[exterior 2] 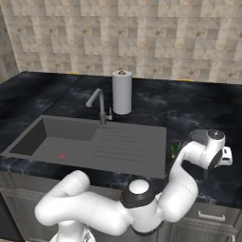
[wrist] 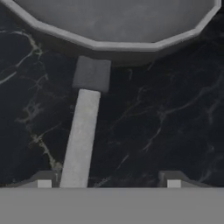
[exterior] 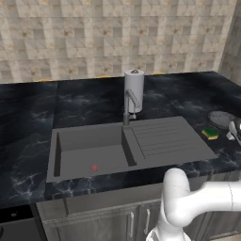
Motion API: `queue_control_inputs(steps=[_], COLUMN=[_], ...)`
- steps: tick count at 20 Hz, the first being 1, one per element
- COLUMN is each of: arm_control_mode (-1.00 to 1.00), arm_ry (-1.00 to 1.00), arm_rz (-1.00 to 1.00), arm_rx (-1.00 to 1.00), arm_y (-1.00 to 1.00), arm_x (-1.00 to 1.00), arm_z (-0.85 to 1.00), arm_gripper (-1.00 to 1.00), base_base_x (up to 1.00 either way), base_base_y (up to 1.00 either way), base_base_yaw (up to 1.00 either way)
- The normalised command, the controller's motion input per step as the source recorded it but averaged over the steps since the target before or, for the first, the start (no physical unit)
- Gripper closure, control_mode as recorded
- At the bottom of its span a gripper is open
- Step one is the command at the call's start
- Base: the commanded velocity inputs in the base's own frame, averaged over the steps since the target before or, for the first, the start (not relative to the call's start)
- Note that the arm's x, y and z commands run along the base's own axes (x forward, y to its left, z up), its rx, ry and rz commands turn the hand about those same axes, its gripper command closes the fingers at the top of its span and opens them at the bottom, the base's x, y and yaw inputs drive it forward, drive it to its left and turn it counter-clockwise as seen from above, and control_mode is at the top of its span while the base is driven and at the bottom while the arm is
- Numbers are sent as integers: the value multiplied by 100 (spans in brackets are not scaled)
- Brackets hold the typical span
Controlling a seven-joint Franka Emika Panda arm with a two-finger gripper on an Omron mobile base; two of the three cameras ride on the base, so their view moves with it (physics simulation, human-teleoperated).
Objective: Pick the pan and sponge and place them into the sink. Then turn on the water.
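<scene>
One pan (wrist: pixel 118 19) sits on the dark table (exterior: pixel 28 117) right of the sink (exterior: pixel 164 141), its handle (wrist: pixel 81 135) running between the tips of the end effector (wrist: pixel 108 183). The jaws stand wide, gripping nothing. The sponge (exterior: pixel 210 133) lies just beside the pan.

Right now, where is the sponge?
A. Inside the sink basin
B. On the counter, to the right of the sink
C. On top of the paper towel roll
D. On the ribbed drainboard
B: the sponge lies on the dark counter past the right edge of the sink, near the pan, not in the basin or on the drainboard.
</scene>
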Motion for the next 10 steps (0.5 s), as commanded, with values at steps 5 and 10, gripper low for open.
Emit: queue_control_inputs(steps=[5, 10], arm_control_mode=[-100, -100], arm_ry=[0, 0], arm_rz=[0, 1], arm_rx=[0, 0], arm_y=[-7, 4], arm_x=[8, 0], arm_z=[-13, -7], arm_gripper=[100, 100], base_base_x=[0, 0], base_base_y=[0, 0], base_base_yaw=[0, 0])
